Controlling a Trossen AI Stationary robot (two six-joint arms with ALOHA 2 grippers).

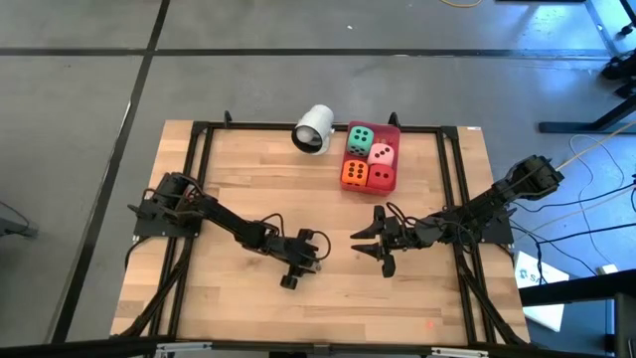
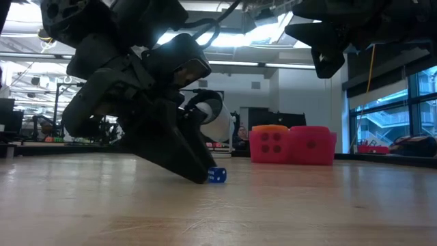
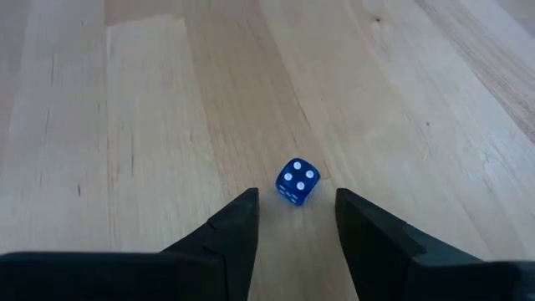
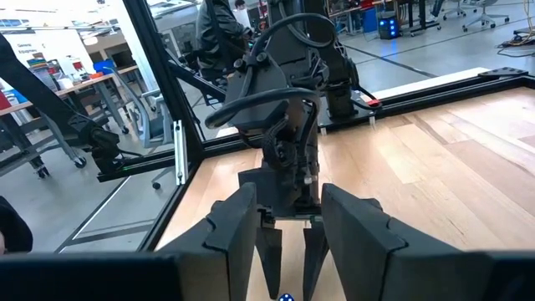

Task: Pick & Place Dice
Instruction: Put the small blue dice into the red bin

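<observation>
Left gripper (image 3: 295, 219) hung open right over a small blue die (image 3: 297, 181), ungrabbed, while four big dice (image 1: 370, 156) already sat in the red tray (image 1: 394, 131).

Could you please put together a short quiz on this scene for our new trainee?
1. True or false: the left gripper is shut on the small blue die.
2. How does the white cup lie? A) upright on the table; B) on its side beside the red tray; C) upside down over a die.
3. Fill in: ___ large dice sit on the red tray.

Key: 1 false: the gripper is open, and the die lies free on the table just ahead of its tips. 2 B. 3 four.
</observation>
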